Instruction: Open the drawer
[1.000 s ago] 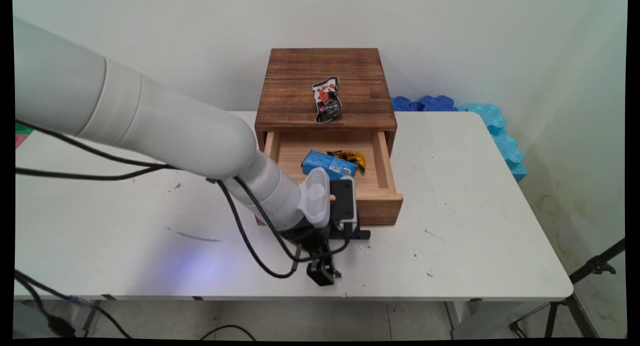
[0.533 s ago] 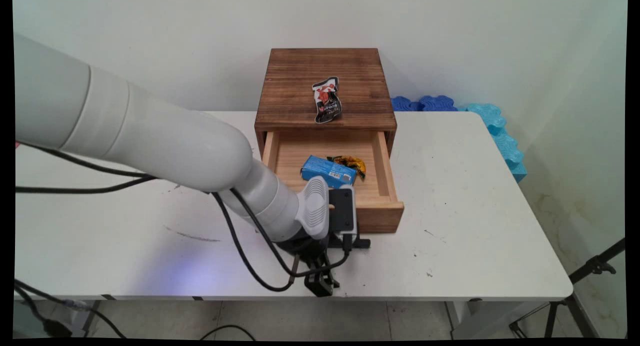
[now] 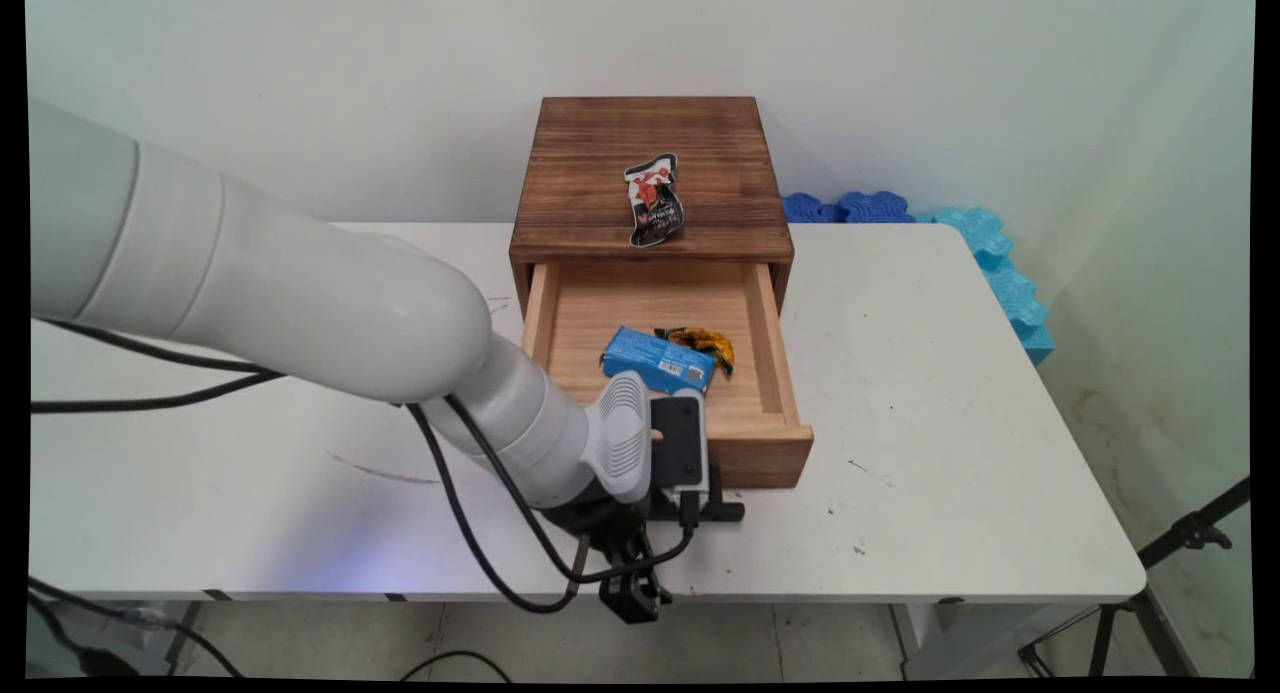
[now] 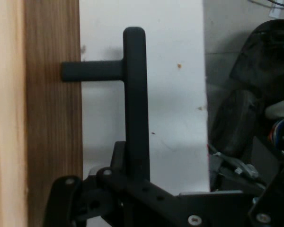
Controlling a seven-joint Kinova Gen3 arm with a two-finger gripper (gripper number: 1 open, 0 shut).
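At drawer front, the black bar handle (image 4: 134, 104) is between the tool's open jaws, w/ wooden drawer (image 3: 665, 373) pulled well out of the cabinet (image 3: 650, 173). Risk: handle slips if pull goes off-axis, or cabinet gets dragged. Arm is held low across the tabletop (image 3: 950, 423), wrist turned sideways.

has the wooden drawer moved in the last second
Yes. The drawer has slid further out of the wooden cabinet, toward the table's near edge, its handle between the end effector's open jaws.
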